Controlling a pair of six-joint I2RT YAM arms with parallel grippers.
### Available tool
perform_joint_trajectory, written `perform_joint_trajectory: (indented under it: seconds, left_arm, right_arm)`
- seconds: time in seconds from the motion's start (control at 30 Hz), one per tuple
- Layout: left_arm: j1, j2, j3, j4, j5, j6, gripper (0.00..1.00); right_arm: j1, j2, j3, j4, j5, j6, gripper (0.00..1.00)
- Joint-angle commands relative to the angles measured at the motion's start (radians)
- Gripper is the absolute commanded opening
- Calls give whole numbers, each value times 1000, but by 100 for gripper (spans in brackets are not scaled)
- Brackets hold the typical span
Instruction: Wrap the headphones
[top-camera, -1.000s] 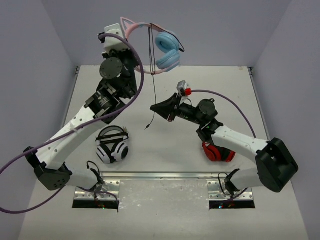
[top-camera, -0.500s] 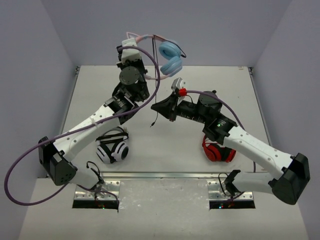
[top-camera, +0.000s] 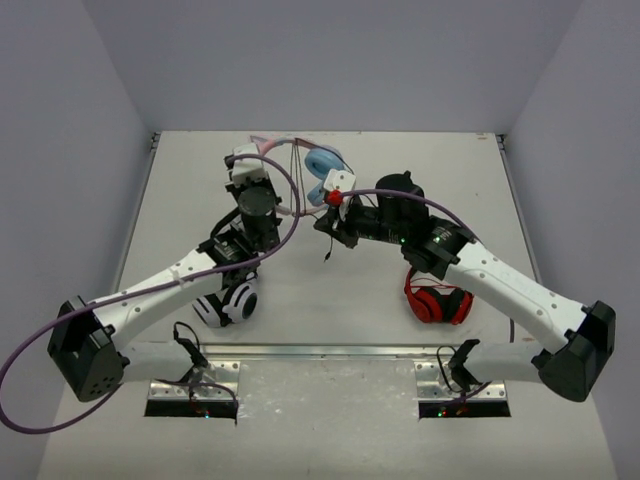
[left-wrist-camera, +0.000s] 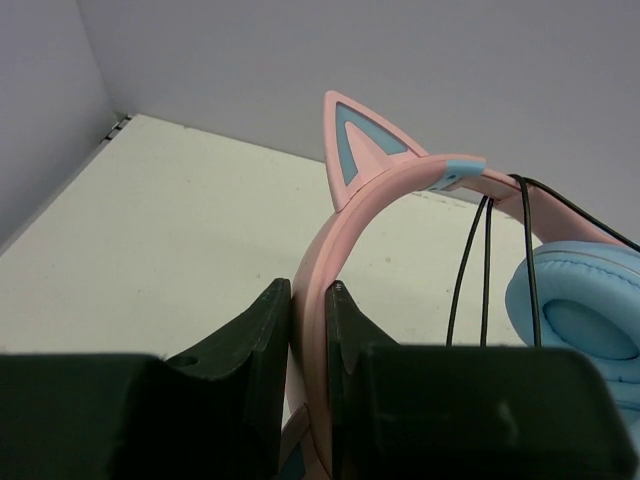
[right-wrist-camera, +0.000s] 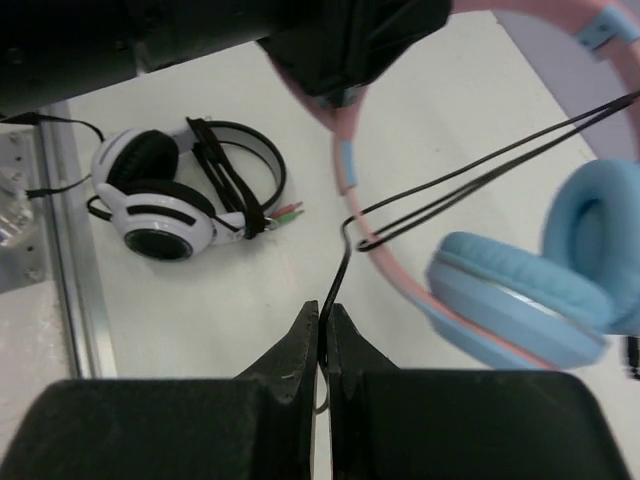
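Note:
The headphones (top-camera: 322, 166) have light blue earcups, a pink cat-ear headband and a thin black cable. They are held above the back middle of the table. My left gripper (top-camera: 252, 168) is shut on the pink headband (left-wrist-camera: 345, 230), below a cat ear (left-wrist-camera: 356, 146). The black cable (left-wrist-camera: 487, 262) crosses the headband beside a blue earcup (left-wrist-camera: 578, 300). My right gripper (top-camera: 323, 222) is shut on the cable (right-wrist-camera: 343, 262), just right of the headphones. Cable strands (right-wrist-camera: 480, 172) run from there up to the headband (right-wrist-camera: 346, 150). The cable's free end (top-camera: 328, 252) hangs below the right gripper.
Black-and-white striped headphones (top-camera: 228, 298) lie on the table under my left arm and show in the right wrist view (right-wrist-camera: 168, 200). Red-and-black headphones (top-camera: 437, 303) lie under my right arm. Grey walls close the back and both sides.
My left arm has lowered the headphones from high at the back wall towards the table and nearer. My right gripper has stayed nearly in place with the cable, close to the earcups.

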Motion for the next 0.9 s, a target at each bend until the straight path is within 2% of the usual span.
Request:
perform_joint_trajectory:
  seconds: [0.0,0.13,0.33,0.63,0.73,0.87]
  left_arm:
    - [14,-100,-43,101,58,-69,0]
    - [14,-145,-105,2,107,-90,0]
    - [11,-186,-134,-123,180,-141,0]
    - [-22,-122,-34,-299,278,-146,0]
    - [-29,-97,-4,-386,275,-167,0]
    - [-35,-106,-20,-384,282,-166,0]
  right_arm:
    - [7,16,104,-98,129,-170,1]
    - [7,26,156,-132,235,-255,1]
    - [7,70,202,-84,377,-344,1]
    - [7,127,193,80,531,-472,2]
    - [7,133,192,114,553,-508,3]
    - [-1,147,221,77,522,-508,3]
